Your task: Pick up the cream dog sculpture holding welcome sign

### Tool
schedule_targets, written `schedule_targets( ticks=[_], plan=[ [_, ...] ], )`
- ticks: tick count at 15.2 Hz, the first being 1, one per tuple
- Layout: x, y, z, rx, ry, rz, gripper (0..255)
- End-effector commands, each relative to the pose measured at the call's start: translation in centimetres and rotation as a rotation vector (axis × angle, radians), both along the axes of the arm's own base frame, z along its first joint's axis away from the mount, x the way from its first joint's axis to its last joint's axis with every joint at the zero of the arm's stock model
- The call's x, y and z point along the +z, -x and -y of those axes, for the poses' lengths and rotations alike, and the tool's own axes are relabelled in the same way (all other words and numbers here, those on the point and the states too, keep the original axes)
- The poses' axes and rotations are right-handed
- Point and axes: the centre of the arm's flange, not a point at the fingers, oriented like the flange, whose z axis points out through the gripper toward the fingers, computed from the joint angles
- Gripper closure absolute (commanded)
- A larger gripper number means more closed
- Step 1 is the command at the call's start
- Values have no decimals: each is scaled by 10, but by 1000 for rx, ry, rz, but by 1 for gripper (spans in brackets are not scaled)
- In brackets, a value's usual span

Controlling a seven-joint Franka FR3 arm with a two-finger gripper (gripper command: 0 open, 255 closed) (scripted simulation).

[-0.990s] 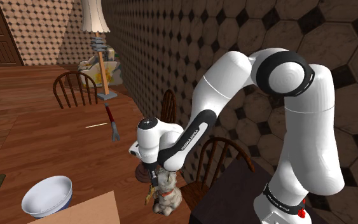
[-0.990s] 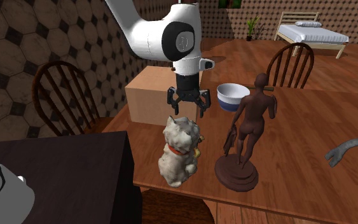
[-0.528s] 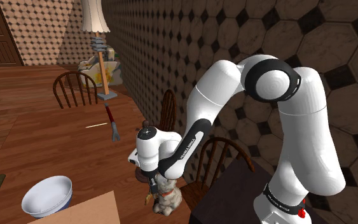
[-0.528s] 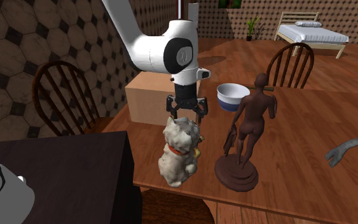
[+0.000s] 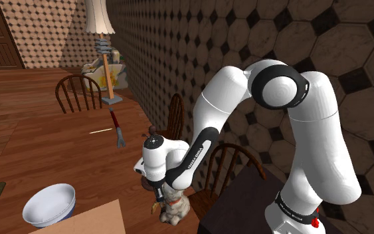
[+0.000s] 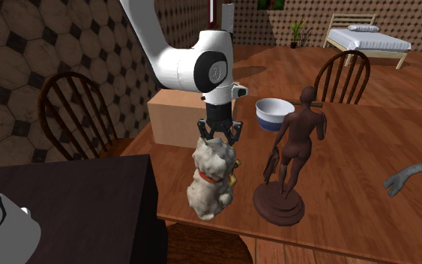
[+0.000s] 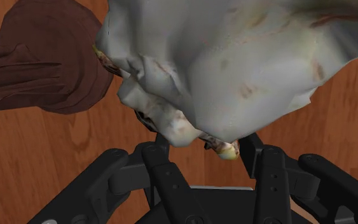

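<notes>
The dog (image 6: 211, 178) sits near the table (image 6: 359, 187) edge, just beside a brown figure (image 6: 291, 150). The tool (image 6: 219, 138) straddles its head, released, fingers apart. The dog looks stiff, lumpy, probably weighty and breakable, so take the head's sides firmly.

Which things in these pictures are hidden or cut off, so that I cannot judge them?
- Dog sculpture, shoulder view: head hidden behind the end effector.
- Its sign, second exterior view: mostly behind the dog's body, wording unreadable.
- Brown statue, wrist view: cut off by the edge, partly behind the dog.
- Grey tool, second exterior view: cut by the right edge.
</notes>
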Motion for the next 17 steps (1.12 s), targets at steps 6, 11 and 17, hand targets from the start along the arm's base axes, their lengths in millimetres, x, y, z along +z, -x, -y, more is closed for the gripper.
schedule_targets(
  ticks=[6, 11, 17],
  plan=[
    [5, 0, 0, -1, 1, -1, 255],
    [31, 0, 0, -1, 1, -1, 255],
    [63, 0, 0, -1, 1, -1, 255]
  ],
)
